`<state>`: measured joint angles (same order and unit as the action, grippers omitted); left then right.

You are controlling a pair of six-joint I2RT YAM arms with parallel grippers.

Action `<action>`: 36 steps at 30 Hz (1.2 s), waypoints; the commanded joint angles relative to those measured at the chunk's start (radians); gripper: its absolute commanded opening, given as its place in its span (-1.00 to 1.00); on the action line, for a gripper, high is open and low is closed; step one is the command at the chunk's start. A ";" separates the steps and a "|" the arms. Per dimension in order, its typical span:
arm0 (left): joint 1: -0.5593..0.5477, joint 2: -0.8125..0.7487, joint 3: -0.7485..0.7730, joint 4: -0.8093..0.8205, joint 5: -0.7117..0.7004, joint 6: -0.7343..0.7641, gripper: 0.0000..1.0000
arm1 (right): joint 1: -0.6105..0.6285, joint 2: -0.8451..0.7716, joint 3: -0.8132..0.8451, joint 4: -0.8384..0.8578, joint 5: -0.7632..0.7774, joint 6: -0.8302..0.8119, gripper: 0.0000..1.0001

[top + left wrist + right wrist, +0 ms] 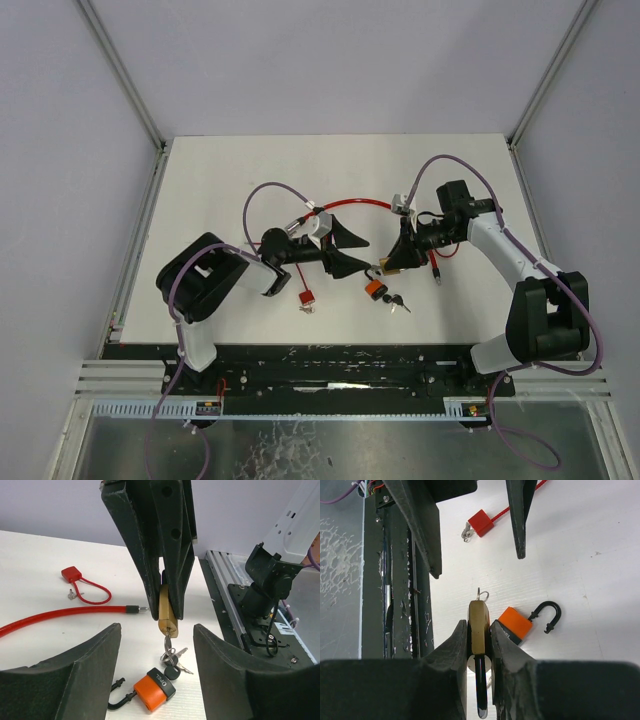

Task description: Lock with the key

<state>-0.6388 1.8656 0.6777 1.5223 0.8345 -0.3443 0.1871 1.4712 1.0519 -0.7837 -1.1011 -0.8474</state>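
A brass padlock (167,614) hangs well above the table with my right gripper (479,631) shut on its body (479,614). Its dark shackle (480,685) points back toward the right wrist camera. A key (168,642) sits in the keyhole on its underside, and two more black-headed keys (172,665) lie on the table. My left gripper (157,672) stands open, facing the lock and key from a short distance with nothing between its fingers. From above, the left gripper (347,250) is just left of the right gripper (398,258).
An orange padlock (154,689) with an open black shackle lies just below the keys. A small red cable lock (305,296) lies front left, and a long red cable (60,614) runs across the table. The black rail (225,595) marks the near table edge.
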 commanded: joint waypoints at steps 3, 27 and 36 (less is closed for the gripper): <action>0.006 0.008 0.011 0.055 0.043 0.059 0.20 | -0.014 -0.027 0.060 -0.069 -0.025 -0.077 -1.00; -0.320 -0.428 -0.273 -0.360 -0.501 0.446 0.39 | -0.071 -0.197 0.037 -0.338 0.083 -0.380 -1.00; -0.499 -0.603 -0.259 -0.552 -0.759 0.525 0.48 | -0.071 -0.175 -0.002 -0.447 0.030 -0.460 -1.00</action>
<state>-1.0702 1.3231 0.3756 1.1122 0.2905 0.0742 0.1184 1.2945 1.0546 -1.1679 -1.0073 -1.2690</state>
